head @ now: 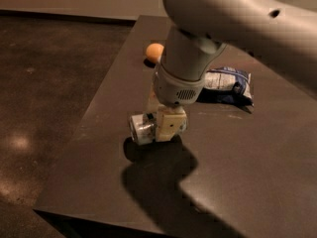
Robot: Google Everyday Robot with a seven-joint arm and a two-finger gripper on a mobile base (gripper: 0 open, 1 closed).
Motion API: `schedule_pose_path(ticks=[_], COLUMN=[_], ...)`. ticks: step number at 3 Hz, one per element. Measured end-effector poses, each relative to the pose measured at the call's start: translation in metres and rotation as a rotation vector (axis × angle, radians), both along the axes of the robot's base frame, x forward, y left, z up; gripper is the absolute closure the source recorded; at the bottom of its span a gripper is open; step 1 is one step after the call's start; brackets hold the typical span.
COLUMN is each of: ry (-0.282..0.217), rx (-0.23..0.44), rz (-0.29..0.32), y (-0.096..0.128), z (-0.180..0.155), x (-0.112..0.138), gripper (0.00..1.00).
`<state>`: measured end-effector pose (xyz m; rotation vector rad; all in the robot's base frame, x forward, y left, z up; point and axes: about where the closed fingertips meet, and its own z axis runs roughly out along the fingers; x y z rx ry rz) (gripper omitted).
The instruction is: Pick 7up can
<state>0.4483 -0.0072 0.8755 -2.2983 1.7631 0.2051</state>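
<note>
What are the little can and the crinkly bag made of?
The 7up can, lying on its side with the tool down over it, looks like thin metal, probably aluminium: its end shines silvery. The bag looks like glossy plastic film: it is crinkled and catches light.

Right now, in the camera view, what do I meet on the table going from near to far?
7up can, with the gripper right at it → chip bag → orange.
</note>
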Motion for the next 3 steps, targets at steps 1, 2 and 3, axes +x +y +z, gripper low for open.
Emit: schedule_pose_path(ticks=[1,2,3], ry=[-0.017,-0.04,-0.043], rx=[0.034,0.082,0.087], rz=[-0.011,-0.008,-0.007], y=[-0.01,-0.026,-0.027], z=[0.029,0.074,0.078], x=[0.003,0.005,0.005], gripper=[1.0,1.0,1.0])
